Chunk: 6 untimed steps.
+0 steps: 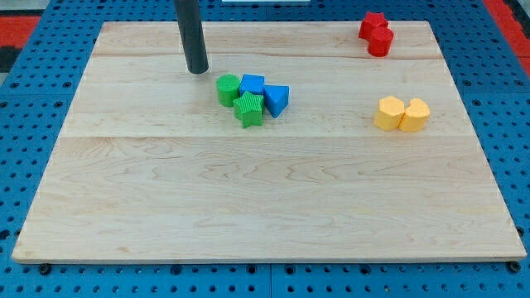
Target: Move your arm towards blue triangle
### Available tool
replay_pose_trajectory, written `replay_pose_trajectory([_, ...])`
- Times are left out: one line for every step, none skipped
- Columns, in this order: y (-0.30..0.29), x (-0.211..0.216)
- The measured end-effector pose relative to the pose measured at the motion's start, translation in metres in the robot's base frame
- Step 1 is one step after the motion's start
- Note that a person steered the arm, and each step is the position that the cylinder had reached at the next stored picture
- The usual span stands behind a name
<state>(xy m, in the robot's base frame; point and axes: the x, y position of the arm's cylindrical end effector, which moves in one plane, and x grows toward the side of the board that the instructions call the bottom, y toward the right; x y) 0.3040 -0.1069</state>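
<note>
The blue triangle (277, 100) lies near the middle of the wooden board, at the right end of a tight cluster. Touching it on the left are a blue cube (252, 84) and a green star-shaped block (248, 109), with a green rounded block (227, 88) farther left. My tip (198, 71) rests on the board up and to the left of the cluster, about a block's width from the green rounded block and farther from the blue triangle.
Two red blocks (376, 34) sit together at the view's top right. Two yellow blocks (402, 114) sit side by side at the right. The wooden board (265, 207) lies on a blue pegboard surface.
</note>
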Motion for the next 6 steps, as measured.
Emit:
replay_pose_trajectory([0.007,-0.01])
replay_pose_trajectory([0.009,-0.021])
replay_pose_trajectory([0.009,-0.03])
replay_pose_trajectory([0.011,-0.041])
replay_pose_trajectory([0.011,-0.044])
replay_pose_trajectory([0.011,-0.044])
